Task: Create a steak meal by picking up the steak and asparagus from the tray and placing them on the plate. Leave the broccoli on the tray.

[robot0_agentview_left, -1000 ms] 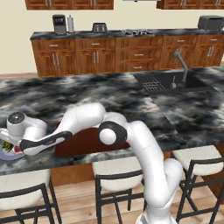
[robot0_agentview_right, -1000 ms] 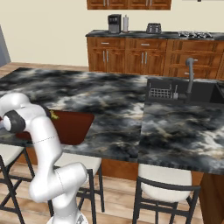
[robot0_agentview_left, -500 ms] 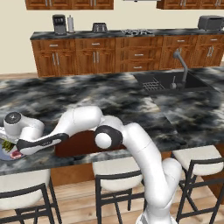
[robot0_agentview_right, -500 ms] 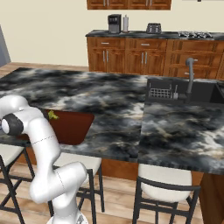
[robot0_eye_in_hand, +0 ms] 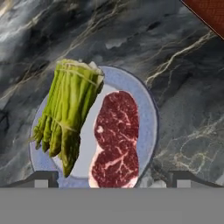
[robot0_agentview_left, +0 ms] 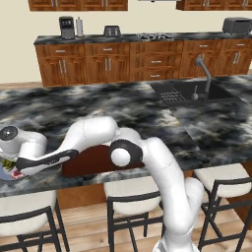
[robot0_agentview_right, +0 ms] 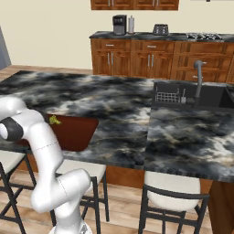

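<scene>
Fingers (robot0_eye_in_hand: pixel 112 175) stand spread wide, one dark tip at each lower corner of the hand view, with nothing between them, directly over the plate. After them, largest first: the desk (robot0_eye_in_hand: pixel 183 109), a slab of black marble with pale veins, carries everything. On it the tray (robot0_agentview_right: pixel 73 132), dark reddish-brown, lies near the front edge in the right base view, and one corner of it (robot0_eye_in_hand: pixel 210 13) shows at 1 o'clock in the hand view, well apart from the plate. The plate (robot0_eye_in_hand: pixel 148 109), round and pale blue-grey, lies on the marble and holds both foods. On its 9 o'clock half lies the asparagus (robot0_eye_in_hand: pixel 68 113), a tied bundle with its tips toward 7 o'clock and its cut ends toward 12 o'clock. Just beside it, on the 3 o'clock half, lies the steak (robot0_eye_in_hand: pixel 116 140), flat, reaching toward 6 o'clock. The broccoli (robot0_agentview_right: pixel 55 120), a small green lump, sits on the tray at its 10 o'clock corner in the right base view.
</scene>
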Controlling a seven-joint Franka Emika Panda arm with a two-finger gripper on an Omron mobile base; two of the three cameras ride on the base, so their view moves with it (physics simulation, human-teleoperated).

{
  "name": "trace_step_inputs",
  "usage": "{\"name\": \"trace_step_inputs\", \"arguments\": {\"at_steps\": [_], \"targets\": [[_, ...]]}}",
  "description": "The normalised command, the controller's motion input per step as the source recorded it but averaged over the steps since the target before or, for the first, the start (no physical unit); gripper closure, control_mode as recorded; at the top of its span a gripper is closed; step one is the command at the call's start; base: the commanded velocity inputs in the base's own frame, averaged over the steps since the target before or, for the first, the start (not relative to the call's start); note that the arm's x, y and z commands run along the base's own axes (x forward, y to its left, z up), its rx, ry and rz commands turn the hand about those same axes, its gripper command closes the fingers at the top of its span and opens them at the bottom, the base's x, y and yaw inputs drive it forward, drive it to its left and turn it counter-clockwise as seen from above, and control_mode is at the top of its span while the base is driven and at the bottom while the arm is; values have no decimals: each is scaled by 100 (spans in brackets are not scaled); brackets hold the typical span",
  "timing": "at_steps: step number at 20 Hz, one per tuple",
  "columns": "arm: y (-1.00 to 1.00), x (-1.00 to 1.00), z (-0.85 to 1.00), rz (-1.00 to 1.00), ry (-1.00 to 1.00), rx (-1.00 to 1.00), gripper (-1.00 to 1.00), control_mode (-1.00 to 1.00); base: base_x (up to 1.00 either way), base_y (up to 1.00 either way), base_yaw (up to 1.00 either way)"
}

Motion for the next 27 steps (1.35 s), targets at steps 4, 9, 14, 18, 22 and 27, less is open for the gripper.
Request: {"name": "trace_step_inputs", "arguments": {"at_steps": [4,9,14,18,22,27], "targets": [[-74,-76,22,-2,-1,0,-100,-100,0,0,0],[-100,-81,35,-1,-3,2,-100,-100,0,0,0],[-100,-49,76,0,-13,12,-100,-100,0,0,0],[-100,-25,95,0,-12,18,-100,-100,0,0,0],[-100,-21,60,1,-7,19,-100,-100,0,0,0],[-100,-1,4,3,0,22,-100,-100,0,0,0]]}}
